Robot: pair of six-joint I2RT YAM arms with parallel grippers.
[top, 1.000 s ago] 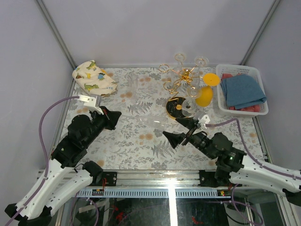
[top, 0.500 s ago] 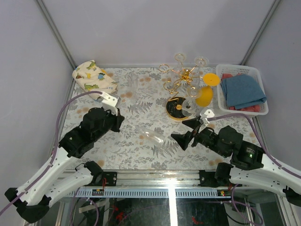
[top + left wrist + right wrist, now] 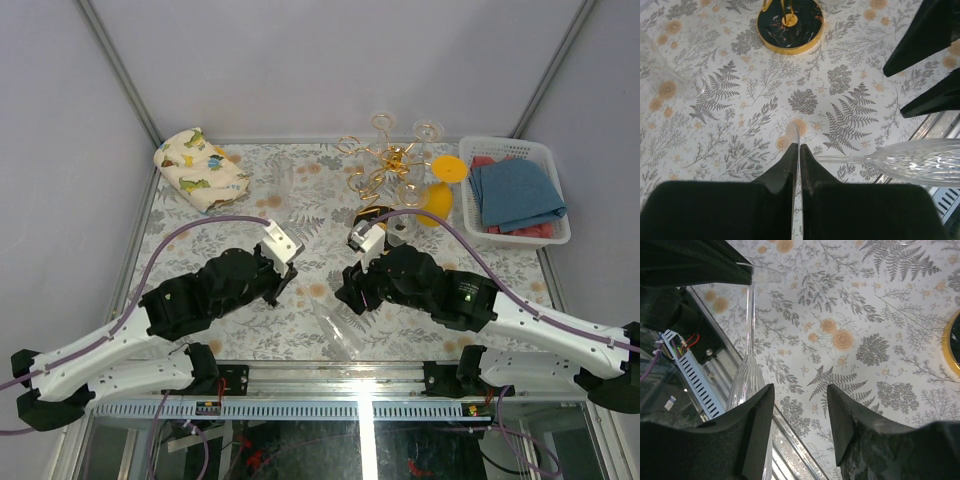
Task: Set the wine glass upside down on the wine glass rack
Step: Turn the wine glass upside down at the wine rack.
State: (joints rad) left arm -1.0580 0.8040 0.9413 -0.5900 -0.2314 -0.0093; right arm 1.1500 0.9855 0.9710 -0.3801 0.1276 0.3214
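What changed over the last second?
The left pincer, shut on the foot of the wine glass, carried it rightward and toward the near edge. The right pincer swung in toward it and narrowed from wide open; it is beside the glass, not gripping. The rack, basket and patterned cloth stayed put.

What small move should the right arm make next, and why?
Probably shift the right end effector sideways toward the clear ribbed wine glass before closing. Its jaws stand open over bare floral tablecloth, and the glass bowl lies beside them, not between them. The left end effector is shut on the glass's foot, holding it sideways.
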